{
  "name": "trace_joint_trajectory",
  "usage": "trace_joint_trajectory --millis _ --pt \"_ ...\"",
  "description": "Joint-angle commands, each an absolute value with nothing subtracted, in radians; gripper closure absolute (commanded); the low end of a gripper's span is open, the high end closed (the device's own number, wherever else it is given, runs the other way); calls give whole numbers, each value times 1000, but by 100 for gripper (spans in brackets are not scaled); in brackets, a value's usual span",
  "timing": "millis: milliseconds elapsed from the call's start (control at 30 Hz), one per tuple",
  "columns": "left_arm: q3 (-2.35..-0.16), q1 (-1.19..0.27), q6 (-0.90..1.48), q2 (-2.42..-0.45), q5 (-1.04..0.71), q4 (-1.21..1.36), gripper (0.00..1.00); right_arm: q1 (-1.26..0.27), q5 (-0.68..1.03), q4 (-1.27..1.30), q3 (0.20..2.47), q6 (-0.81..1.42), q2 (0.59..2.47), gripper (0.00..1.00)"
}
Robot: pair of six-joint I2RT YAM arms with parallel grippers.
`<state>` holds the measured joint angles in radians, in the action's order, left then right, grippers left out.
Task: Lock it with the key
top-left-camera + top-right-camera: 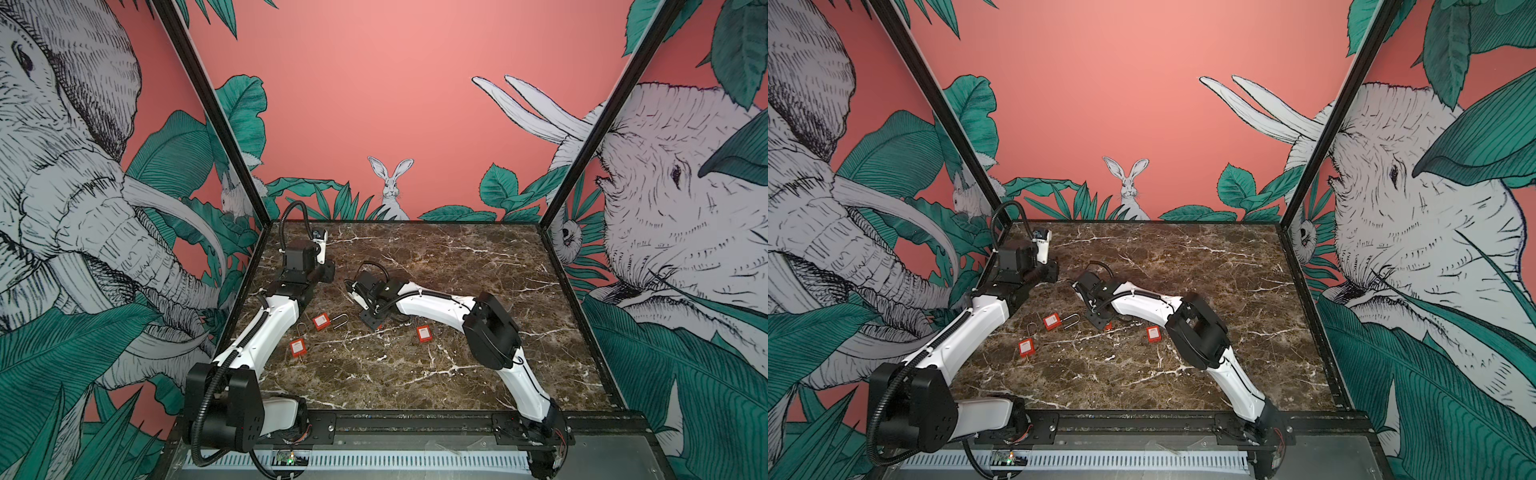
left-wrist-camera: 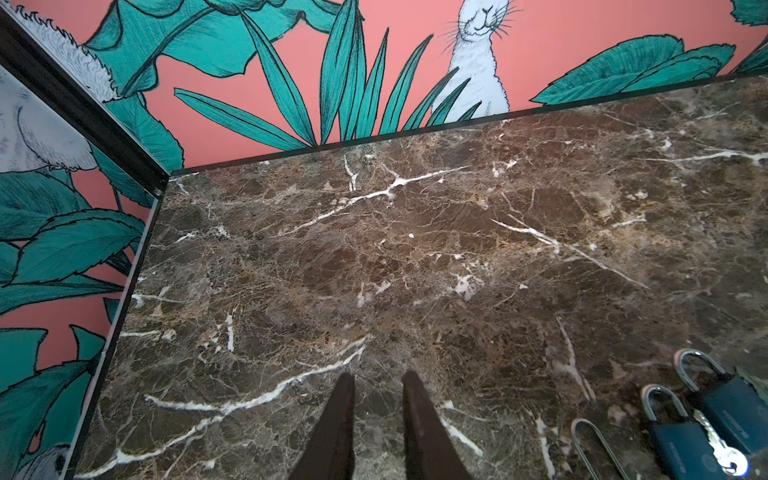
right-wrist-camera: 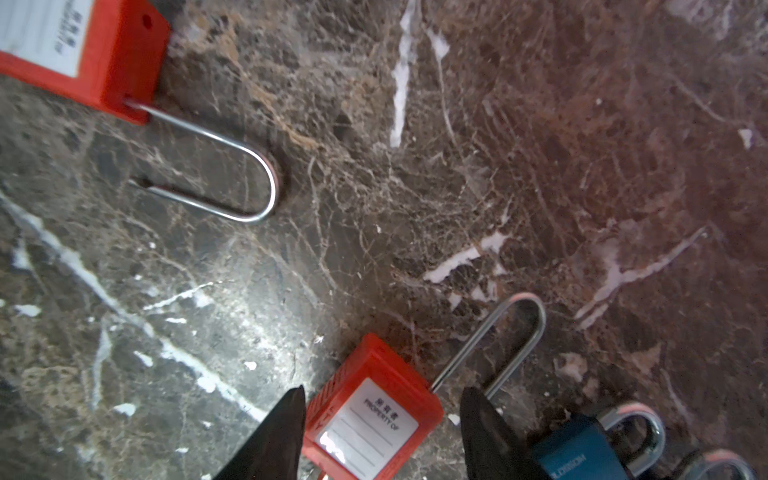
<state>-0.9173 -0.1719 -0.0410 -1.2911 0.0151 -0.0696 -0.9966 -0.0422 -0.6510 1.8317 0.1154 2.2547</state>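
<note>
The right gripper (image 3: pixel 385 390), jaws apart, is straddling a red padlock (image 3: pixel 365 419) near the tabletop's (image 3: pixel 540 166) middle, beside blue padlocks (image 3: pixel 577 453) with a silver key (image 2: pixel 721 451). It should be closing squarely on the body, not the shackle (image 3: pixel 536 332). The left gripper (image 2: pixel 380 415), slightly apart, is hovering empty.

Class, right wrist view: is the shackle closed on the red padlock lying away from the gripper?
No: on that red padlock one shackle leg ends free, outside the body.
</note>
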Motion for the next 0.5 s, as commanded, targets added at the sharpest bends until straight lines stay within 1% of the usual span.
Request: trace_joint_trajectory --millis 0,167,400,467 --pt "-910 -170 -20 -1274 5 -80 77 -1006 -90 -657 1829 104 2250 41" --pt "-914 -170 -14 -1286 -5 -80 77 -1014 -157 -659 1779 80 2218 41" --pt "-919 -170 -13 -1294 -16 -80 77 -1013 -170 -636 1674 90 2158 42" --pt "-923 -169 -11 -1298 -23 -80 77 -1010 -140 -612 1656 91 2149 42"
